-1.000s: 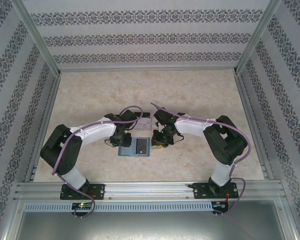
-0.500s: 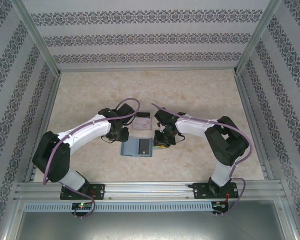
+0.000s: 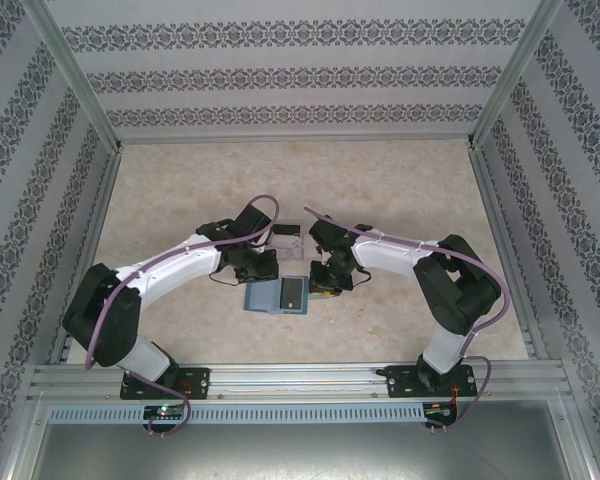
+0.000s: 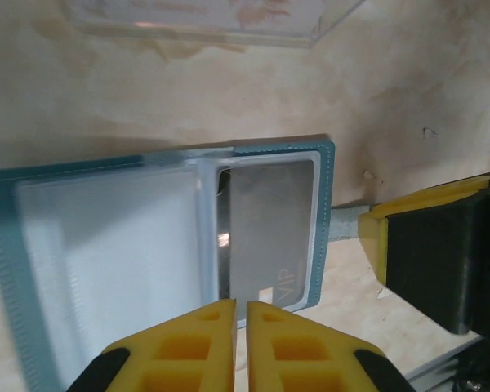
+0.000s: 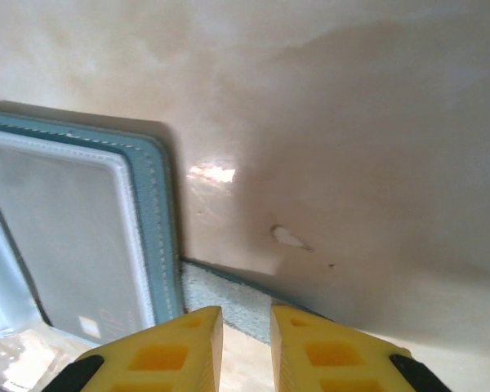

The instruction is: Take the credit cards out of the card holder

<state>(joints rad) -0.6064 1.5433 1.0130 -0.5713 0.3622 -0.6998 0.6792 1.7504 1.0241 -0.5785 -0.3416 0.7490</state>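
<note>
The teal card holder [image 3: 265, 298] lies open on the table between both arms. A dark grey credit card [image 4: 269, 229] marked VIP sits in its right pocket [image 5: 73, 245]; the left panel [image 4: 106, 245] looks pale and frosted. My left gripper [image 4: 239, 306] is raised above the holder's back edge, jaws shut to a thin slit; whether they pinch anything is unclear. My right gripper [image 5: 245, 314] stands just right of the holder [image 5: 159, 212], jaws a little apart, tips over the fuzzy strap tab [image 5: 229, 290]. Seen from above, the left gripper [image 3: 263, 272] and right gripper [image 3: 325, 283] flank the holder.
A clear plastic tray [image 3: 285, 240] lies just behind the holder, its edge also at the top of the left wrist view [image 4: 196, 16]. The right gripper's yellow-and-black finger [image 4: 429, 245] stands close by the holder's right edge. Patterned walls and metal rails enclose the beige table [image 3: 400, 190].
My left arm has lifted its gripper and swung it right, above the holder's back edge, and its jaws have closed. The right gripper has stayed at the strap tab.
</note>
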